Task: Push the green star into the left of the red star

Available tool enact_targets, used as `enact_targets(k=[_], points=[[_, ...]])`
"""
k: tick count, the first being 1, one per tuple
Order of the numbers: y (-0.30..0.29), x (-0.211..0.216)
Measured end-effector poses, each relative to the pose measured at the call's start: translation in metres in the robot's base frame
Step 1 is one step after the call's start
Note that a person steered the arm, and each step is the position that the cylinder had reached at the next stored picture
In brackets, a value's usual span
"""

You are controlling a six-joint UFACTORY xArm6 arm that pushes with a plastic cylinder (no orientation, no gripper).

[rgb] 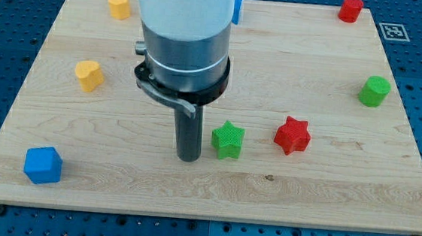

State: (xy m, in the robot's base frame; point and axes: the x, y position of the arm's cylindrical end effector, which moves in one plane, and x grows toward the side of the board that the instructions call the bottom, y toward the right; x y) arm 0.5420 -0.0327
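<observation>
The green star (pixel 228 140) lies on the wooden board (pixel 205 193) a little right of centre, in the lower half. The red star (pixel 293 135) lies to its right, apart from it by a gap about one block wide. My tip (pixel 188 158) rests on the board just left of the green star, close to it; whether it touches the star I cannot tell. The arm's white and grey body (pixel 184 33) rises above the rod and hides part of the board's upper middle.
A blue cube (pixel 43 165) sits at the lower left. Two yellow blocks lie at the left (pixel 89 75) and upper left (pixel 119 6). A green cylinder (pixel 374 92) is at the right, a red cylinder (pixel 350 9) at the top right. A blue block (pixel 237 10) peeks out behind the arm.
</observation>
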Motion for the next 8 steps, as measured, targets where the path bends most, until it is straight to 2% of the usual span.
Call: enact_targets(k=[2,4,5,6,8], points=[[0.067,-0.001],[0.074,-0.001],[0.06,-0.002],[0.056,-0.028],[0.097,-0.023]])
